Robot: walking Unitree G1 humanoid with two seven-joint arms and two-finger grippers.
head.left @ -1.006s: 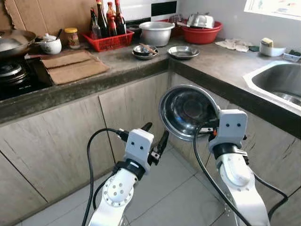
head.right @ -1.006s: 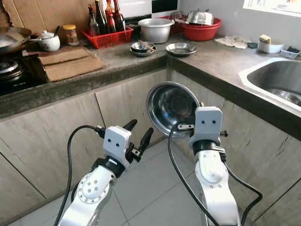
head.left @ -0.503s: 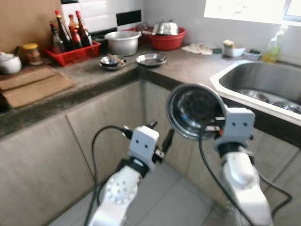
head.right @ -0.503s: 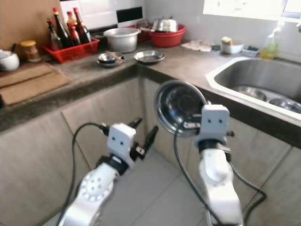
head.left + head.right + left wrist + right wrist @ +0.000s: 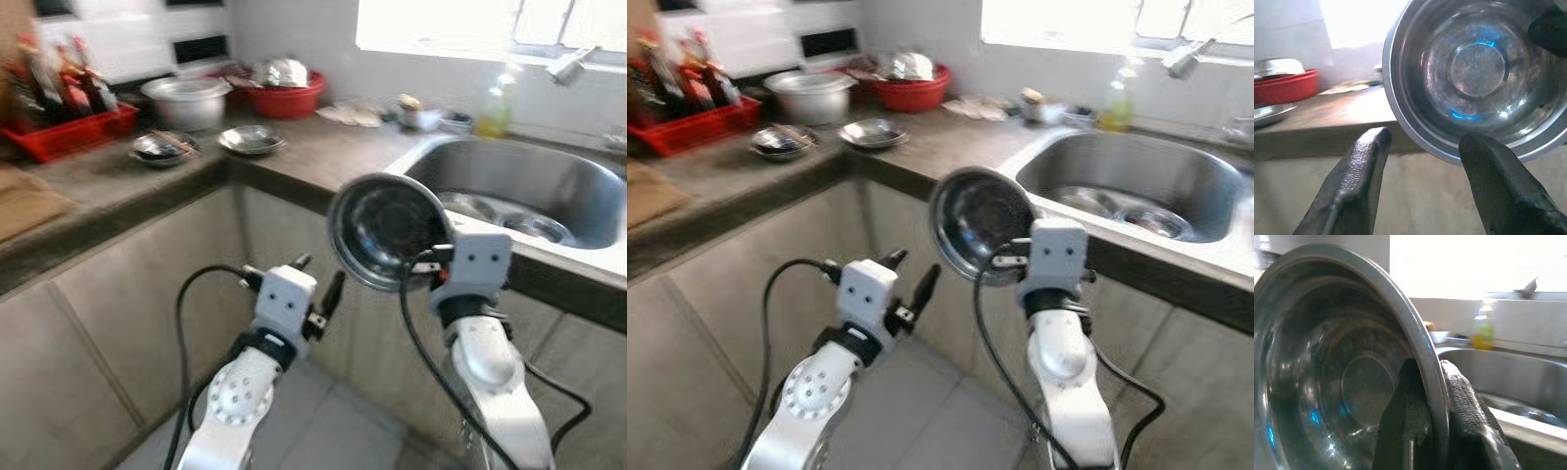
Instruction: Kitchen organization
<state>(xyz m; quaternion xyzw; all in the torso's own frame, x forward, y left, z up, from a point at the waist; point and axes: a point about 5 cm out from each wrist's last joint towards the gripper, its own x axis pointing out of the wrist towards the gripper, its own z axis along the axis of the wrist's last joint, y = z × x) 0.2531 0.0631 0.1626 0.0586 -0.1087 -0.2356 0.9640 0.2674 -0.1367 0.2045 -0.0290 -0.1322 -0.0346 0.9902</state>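
A round steel bowl (image 5: 377, 227) is held up on its edge in front of the counter, its hollow facing me. My right gripper (image 5: 437, 262) is shut on the steel bowl's rim (image 5: 1425, 352), one finger inside and one outside. My left gripper (image 5: 318, 284) is open at waist height, just left of the steel bowl (image 5: 1476, 68) and apart from it. The steel sink (image 5: 529, 181) lies behind the bowl to the right, with dishes (image 5: 529, 225) in its basin.
On the counter (image 5: 323, 147) stand two steel dishes (image 5: 250, 140), a metal pot (image 5: 186, 98), a red basin (image 5: 287, 98) and a red basket of bottles (image 5: 64, 108). A soap bottle (image 5: 497, 110) stands by the window. Cabinet fronts (image 5: 127, 333) rise close ahead.
The whole view has swung to the right: the stove side slid out and the sink came into full view. Both arms and the held bowl keep their pose.
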